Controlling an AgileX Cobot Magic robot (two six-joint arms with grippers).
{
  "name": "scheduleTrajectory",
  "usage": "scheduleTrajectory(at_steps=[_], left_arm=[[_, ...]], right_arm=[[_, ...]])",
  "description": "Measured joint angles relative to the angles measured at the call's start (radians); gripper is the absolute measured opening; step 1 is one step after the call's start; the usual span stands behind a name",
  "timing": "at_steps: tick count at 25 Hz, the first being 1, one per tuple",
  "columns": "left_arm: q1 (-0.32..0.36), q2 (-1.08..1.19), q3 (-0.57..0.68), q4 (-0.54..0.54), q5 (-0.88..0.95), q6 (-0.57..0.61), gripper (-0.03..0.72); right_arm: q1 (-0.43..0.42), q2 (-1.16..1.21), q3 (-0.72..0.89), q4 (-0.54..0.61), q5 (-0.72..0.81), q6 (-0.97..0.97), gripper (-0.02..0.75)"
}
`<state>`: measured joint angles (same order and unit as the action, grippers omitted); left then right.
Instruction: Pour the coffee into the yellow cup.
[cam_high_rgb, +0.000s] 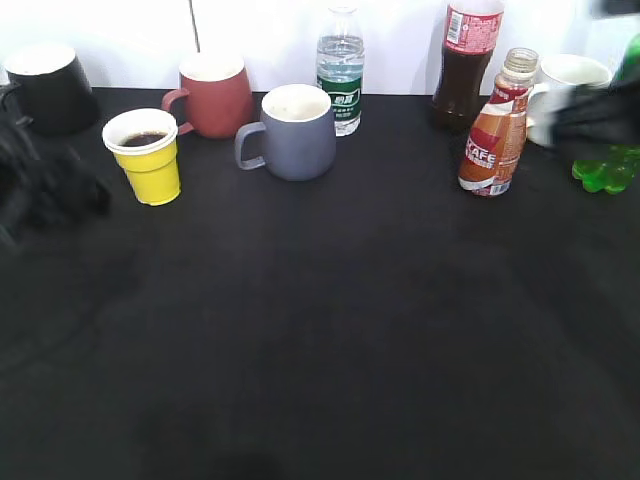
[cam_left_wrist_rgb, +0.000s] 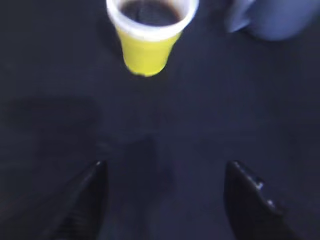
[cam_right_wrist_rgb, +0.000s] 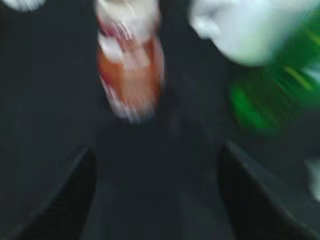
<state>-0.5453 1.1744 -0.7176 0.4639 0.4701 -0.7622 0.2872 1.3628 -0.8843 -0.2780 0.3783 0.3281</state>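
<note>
The yellow cup (cam_high_rgb: 147, 157) stands at the left of the black table and holds dark liquid; in the left wrist view (cam_left_wrist_rgb: 148, 42) it is ahead of the jaws. The coffee bottle (cam_high_rgb: 497, 125) stands upright and uncapped at the right, blurred in the right wrist view (cam_right_wrist_rgb: 131, 70). My left gripper (cam_left_wrist_rgb: 162, 170) is open and empty, short of the cup; in the exterior view it is a dark blur at the left edge (cam_high_rgb: 40, 185). My right gripper (cam_right_wrist_rgb: 156, 150) is open and empty, short of the bottle; it blurs at the right edge of the exterior view (cam_high_rgb: 600, 115).
A grey mug (cam_high_rgb: 293, 132), a red-brown mug (cam_high_rgb: 213, 94), a black mug (cam_high_rgb: 48, 88), a water bottle (cam_high_rgb: 341, 70) and a cola bottle (cam_high_rgb: 466, 62) stand along the back. A white mug (cam_high_rgb: 566, 85) and a green bottle (cam_high_rgb: 606, 168) are at the far right.
</note>
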Motion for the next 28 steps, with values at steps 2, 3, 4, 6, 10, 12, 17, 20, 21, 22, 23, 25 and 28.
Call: scheduleTrajectory(at_steps=[2,3,4,6,10,12,17,20,21,22,23,25,28], left_arm=[[-0.078,-0.121,-0.058,-0.049,0.169,0.169,0.502],[-0.095,-0.202,-0.06,-0.09,0.229,0.235,0.487],[-0.099,-0.282,-0.06,-0.126,0.283,0.294,0.479],[-0.1,-0.491,-0.061,-0.166,0.374,0.385,0.47],[-0.1,-0.802,0.018,-0.265,0.537,0.535,0.47],[-0.1,-0.947,0.095,-0.33,0.594,0.572,0.465],[-0.1,-1.122,0.191,-0.356,0.606,0.624,0.451],[-0.1,-1.123,0.191,-0.356,0.605,0.632,0.442],[-0.1,-1.123,0.191,-0.356,0.605,0.633,0.432],[-0.1,-1.123,0.191,-0.357,0.605,0.634,0.421],[-0.1,-1.123,0.191,-0.357,0.605,0.634,0.417],[-0.1,-1.123,0.191,-0.357,0.605,0.634,0.417],[-0.088,-1.123,0.191,-0.357,0.605,0.635,0.407]], right_arm=[[0.024,-0.191,-0.001,0.035,0.177,-0.024,0.588],[0.035,-0.295,-0.001,0.071,0.238,-0.081,0.588],[0.038,-0.407,-0.001,0.113,0.302,-0.128,0.588],[0.038,-0.626,0.012,0.164,0.432,-0.161,0.588],[0.038,-1.023,0.172,0.168,0.643,-0.167,0.588],[0.038,-1.201,0.241,0.133,0.744,-0.168,0.588],[0.038,-1.371,0.342,0.129,0.775,-0.168,0.588],[0.038,-1.371,0.382,0.131,0.684,-0.168,0.578],[0.038,-1.371,0.382,0.131,0.682,-0.168,0.578],[0.038,-1.371,0.382,0.131,0.68,-0.168,0.577],[0.038,-1.371,0.382,0.131,0.679,-0.168,0.577],[0.038,-1.371,0.382,0.131,0.676,-0.168,0.577],[0.036,-1.371,0.382,0.131,0.675,-0.168,0.577]])
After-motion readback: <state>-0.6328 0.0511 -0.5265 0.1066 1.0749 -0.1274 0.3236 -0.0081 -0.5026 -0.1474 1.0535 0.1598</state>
